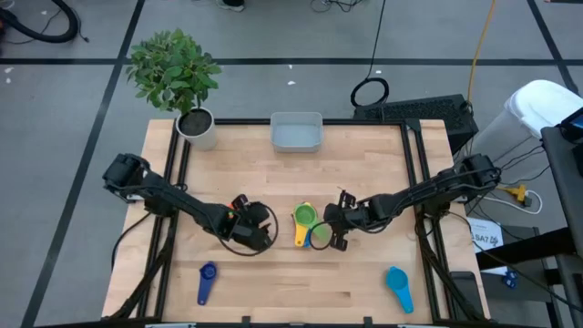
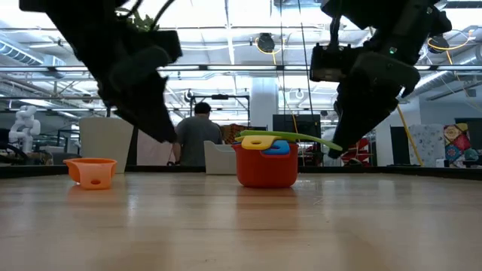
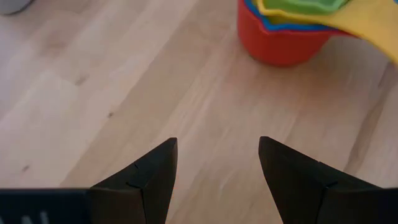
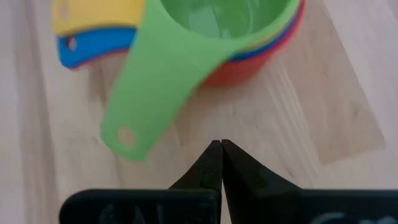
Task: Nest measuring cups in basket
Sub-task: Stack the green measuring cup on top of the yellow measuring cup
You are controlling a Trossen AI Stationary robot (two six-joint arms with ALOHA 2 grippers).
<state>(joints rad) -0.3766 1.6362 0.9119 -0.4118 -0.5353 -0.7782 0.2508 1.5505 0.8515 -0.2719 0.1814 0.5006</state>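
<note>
Dark blue cup (image 1: pixel 207 281) lies alone near the front-left of the table (image 1: pixel 364 282), handle toward the front edge, well apart from everything else.

Left gripper (image 1: pixel 244 228) hovers over bare wood left of centre, fingers (image 3: pixel 149 177) apart, nothing between them. Orange cup (image 2: pixel 92 171): clearly visible only in the low view, upright on the table to the left of the stack; in the high view it seems mostly hidden under the left arm. Likely next for this gripper: the stack, by the yellow handle.

Centre: the stack (image 1: pixel 310 230). Red cup (image 2: pixel 266 167) at the bottom, then bright blue cup (image 4: pixel 93 46), yellow cup (image 4: pixel 93 14), and green cup (image 4: pixel 205 25) on top. The green handle points off at a different angle from the yellow and blue handles.

Right gripper (image 1: pixel 342 223) sits just beside the stack on its right, fingers pressed together, holding nothing; its wrist view shows the tips just short of the green handle.

Teal cup (image 1: pixel 398 287) lies near the front-right, well apart.

Basket (image 1: pixel 296 133) at the back edge, centre; nothing seen inside. Plant pot (image 1: pixel 198 128) to its left.

Step, as I judge it: bringing the left gripper to the stack. To do it well:
- bring the left fingers to the yellow handle, keep the stack upright;
- lower them squarely, no sideways push;
- the stack is light and will slide or tip if nudged, so keep the right gripper clear.
</note>
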